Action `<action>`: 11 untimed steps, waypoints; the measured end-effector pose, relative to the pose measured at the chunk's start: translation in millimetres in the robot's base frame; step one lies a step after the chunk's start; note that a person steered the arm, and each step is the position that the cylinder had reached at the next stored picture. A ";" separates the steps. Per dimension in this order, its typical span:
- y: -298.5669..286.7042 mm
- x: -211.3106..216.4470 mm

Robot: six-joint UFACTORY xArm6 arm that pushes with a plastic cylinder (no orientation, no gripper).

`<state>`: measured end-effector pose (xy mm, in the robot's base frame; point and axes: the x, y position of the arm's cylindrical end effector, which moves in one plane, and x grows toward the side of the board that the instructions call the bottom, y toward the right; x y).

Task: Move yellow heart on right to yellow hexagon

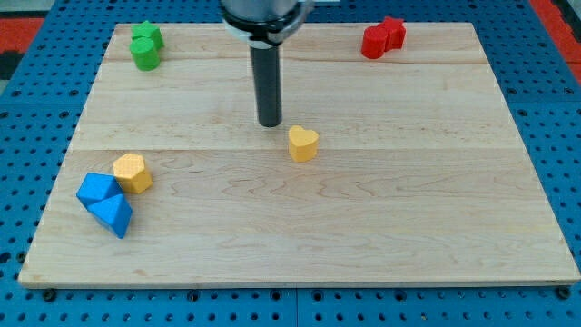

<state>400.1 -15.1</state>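
board: big pale wooden board (363, 227) takes up most of the view, sitting on a blue pegboard surface (554, 118) that pokes out all round it
rod: dark rod (269, 82) drops in from the view's top centre, pretty much upright
my tip: my tip (270, 123) is down on the board just up and to the view's left of the yellow heart, near it but looks like a small gap, not touching
claw: there's no claw on this rig, only the plain rod, so nothing to call apart or together
red blocks: two red blocks (383, 38) jammed together near the view's top right corner, shapes hard to call
green blocks: two green blocks (145, 45) touching each other at the view's top left, can't make out the shapes
blue blocks: two blue blocks (105, 203) stuck together at the view's lower left, angular-looking
yellow hexagon: yellow hexagon (132, 173) just above and right of the blues, touching the upper one
yellow heart: yellow heart (302, 143) about mid-board, well apart from the hexagon, off to its right
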 end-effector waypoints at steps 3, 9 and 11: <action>64.2 0.6; -100.0 93.7; -98.9 63.7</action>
